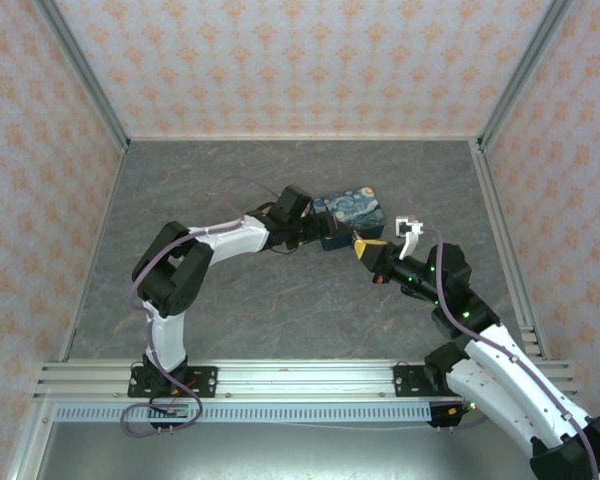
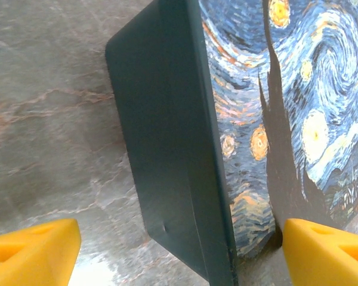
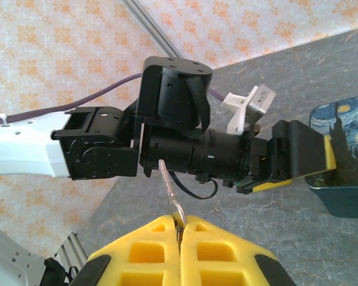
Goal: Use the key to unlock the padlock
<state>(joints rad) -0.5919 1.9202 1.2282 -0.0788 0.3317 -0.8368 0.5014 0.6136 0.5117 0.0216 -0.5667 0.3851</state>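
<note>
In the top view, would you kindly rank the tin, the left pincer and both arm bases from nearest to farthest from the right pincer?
1. The tin, just up-left of the right pincer.
2. The left pincer, at the tin's left end.
3. The right arm's base, near edge, right side.
4. The left arm's base, near edge, left side.

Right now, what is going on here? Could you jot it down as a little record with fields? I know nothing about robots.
Surface: grey marbled table
Tin: dark blue with a swirly starry print, lying on the table
Left pincer: open, one finger on either side of the tin's end; cannot tell whether it touches
Right pincer: shut on the key
Key: slim metal, sticks out from between the yellow fingers, its tip free in the air
</note>
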